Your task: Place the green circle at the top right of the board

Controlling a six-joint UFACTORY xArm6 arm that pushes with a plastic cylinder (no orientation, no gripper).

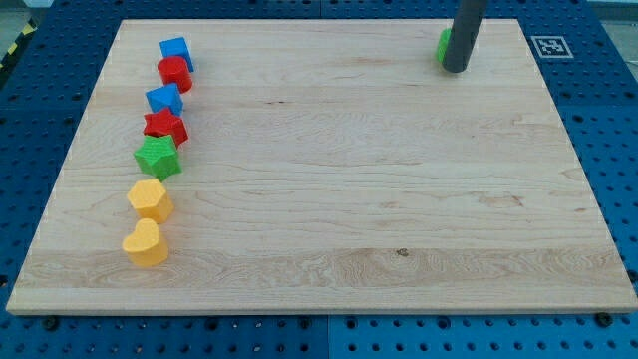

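Note:
The green circle lies near the board's top right and is mostly hidden behind my rod; only its left edge shows. My tip rests on the board right against the circle's right side, slightly below it. The rod rises out of the view's top.
A column of blocks runs down the board's left side: a blue cube, a red circle, a blue block, a red star, a green star, a yellow hexagon and a yellow heart. A fiducial tag sits at the wooden board's top right corner.

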